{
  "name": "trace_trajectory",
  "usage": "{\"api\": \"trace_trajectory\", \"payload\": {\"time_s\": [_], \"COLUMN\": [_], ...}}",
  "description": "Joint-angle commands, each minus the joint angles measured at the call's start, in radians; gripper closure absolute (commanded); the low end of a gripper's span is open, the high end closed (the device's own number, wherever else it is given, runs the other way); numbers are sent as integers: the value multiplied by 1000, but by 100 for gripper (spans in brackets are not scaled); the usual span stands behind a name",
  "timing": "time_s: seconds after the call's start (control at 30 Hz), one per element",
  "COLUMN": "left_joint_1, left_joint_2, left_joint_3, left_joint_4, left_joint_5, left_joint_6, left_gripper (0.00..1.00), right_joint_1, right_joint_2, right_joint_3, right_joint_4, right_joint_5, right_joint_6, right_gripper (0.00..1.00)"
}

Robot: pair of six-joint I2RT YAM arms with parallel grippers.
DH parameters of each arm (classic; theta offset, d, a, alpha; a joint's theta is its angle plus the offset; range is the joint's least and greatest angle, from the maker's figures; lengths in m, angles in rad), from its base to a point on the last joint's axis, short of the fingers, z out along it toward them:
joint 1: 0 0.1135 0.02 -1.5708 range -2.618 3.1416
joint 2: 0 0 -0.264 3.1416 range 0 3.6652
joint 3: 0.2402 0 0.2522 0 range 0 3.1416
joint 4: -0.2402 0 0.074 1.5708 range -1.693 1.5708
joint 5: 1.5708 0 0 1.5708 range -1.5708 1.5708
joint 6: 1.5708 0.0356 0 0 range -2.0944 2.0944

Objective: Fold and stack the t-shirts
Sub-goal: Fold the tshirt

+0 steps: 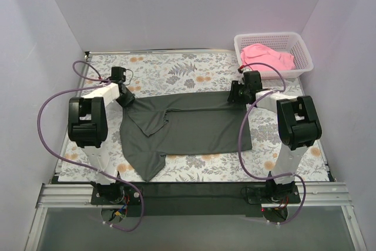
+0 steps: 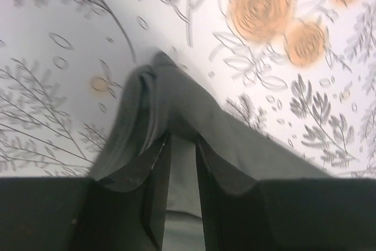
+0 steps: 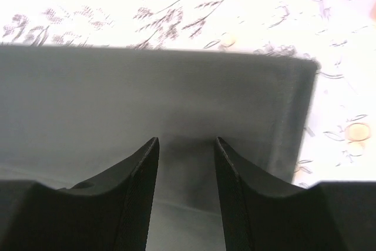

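Nearest the arm bases, a loose flap of the dark t-shirt (image 1: 194,127) is trailing toward the near edge of the floral counter (image 1: 176,69), unfolded and rumpled. Behind it, the body of the shirt is lying fairly flat across the middle of the counter, with one layer folded over along its far side.

At the shirt's far left corner, the left end effector (image 2: 183,139) is letting go of a bunched ridge of dark cloth. Its jaws are standing only a narrow gap apart, and the fabric is lying below the parted tips, so it appears to be free. At the far right corner, the right end effector (image 3: 186,140) is resting its tips on the flat cloth just inside the hem, with jaws partway apart and gripping nothing (the fabric under them is lying smooth). Taking both far corners would probably let the arms carry that edge over together and keep the fold square.

Farthest back, in the right corner, the pink t-shirt (image 1: 267,57) is sitting crumpled in the white mesh basket (image 1: 302,48), waiting its turn.
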Motion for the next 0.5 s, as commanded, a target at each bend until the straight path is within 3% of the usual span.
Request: {"api": "trace_trajectory", "payload": {"time_s": [0.0, 0.2, 0.47], "left_joint_1": [78, 133, 135], "left_joint_2": [-11, 3, 103], "left_joint_3": [-34, -81, 84], "left_joint_4": [7, 21, 44], "left_joint_5": [-36, -13, 123], "left_joint_6": [-22, -32, -23], "left_gripper": [76, 76, 70], "right_joint_1": [-30, -81, -86], "right_joint_2": [32, 56, 116], "right_joint_3": [20, -3, 130], "right_joint_4": [14, 8, -18], "right_joint_5": [-1, 6, 32], "right_joint_6": [34, 61, 4], "right_gripper": [58, 58, 57]}}
